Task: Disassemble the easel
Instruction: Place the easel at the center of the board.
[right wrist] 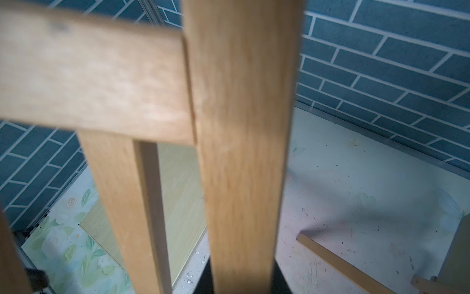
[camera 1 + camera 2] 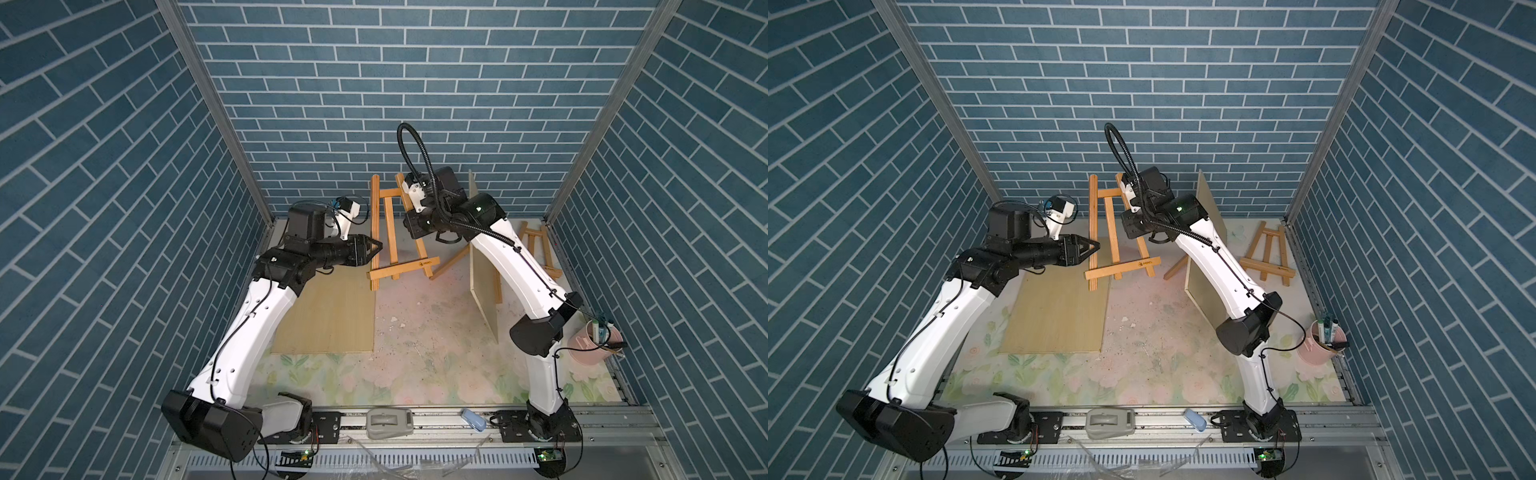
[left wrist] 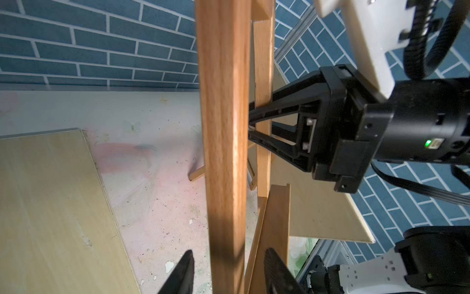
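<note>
Look to 12 o'clock of the table point(image 2: 415, 324) for the easel point(image 2: 390, 232): standing, seemingly on its feet, leaning back a little, long members running from 12 down to 6 in both top views. Hang the coming move on the left upright point(image 3: 223, 152): lying squarely between the fingers point(image 3: 184, 269) of the left gripper point(image 2: 378, 245), reached from 9 o'clock of the frame, long axis crosswise to that reach. Read those fingers as apart, straddling the wood with a sliver of gap on either side, not pinching. Read the right gripper point(image 3: 251, 127) as clamped on the right upright point(image 1: 244, 152), reaching in from 3 o'clock. Judge both arms equally near, yet only the left free to act: probably closing on its upright against the right's bracing hold, then working the joints apart. Take from the left wrist view something missing from above: the gaps beside the near upright, and the right fingers meeting on the far wood, masked in the top views by the right wrist. Take from the top views the whole stance and the ledge point(image 2: 405, 268) at 6 o'clock. Expect little from the right wrist view: mainly upright and crossbar point(image 1: 96, 76), close and blurred.
</note>
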You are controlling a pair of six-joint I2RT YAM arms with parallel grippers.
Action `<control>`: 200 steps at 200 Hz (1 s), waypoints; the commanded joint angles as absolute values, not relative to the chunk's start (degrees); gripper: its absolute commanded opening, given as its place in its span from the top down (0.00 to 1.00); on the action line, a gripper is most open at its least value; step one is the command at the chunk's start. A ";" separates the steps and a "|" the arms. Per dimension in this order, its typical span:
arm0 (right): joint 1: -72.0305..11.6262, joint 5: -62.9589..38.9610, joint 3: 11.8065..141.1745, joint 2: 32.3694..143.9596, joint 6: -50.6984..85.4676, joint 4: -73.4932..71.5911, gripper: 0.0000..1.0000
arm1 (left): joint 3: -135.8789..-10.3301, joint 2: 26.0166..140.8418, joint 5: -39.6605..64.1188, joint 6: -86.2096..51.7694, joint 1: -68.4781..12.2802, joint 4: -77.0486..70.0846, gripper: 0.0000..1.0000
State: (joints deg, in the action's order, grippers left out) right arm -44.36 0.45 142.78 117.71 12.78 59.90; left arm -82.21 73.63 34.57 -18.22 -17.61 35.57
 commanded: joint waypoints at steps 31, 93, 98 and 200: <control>-44.47 -0.62 144.01 116.99 15.96 58.58 0.99 | -83.17 73.91 33.52 -15.77 -18.02 37.36 0.77; -44.43 0.29 141.23 115.03 14.87 57.88 0.98 | -87.28 77.23 34.72 -15.60 -16.95 38.34 1.00; -44.47 0.49 140.94 114.74 14.65 57.73 0.97 | -87.96 77.79 35.07 -15.75 -16.72 38.62 1.00; -43.87 4.35 134.41 105.08 10.93 54.68 0.54 | -97.88 88.90 44.39 -19.28 -8.90 34.87 1.00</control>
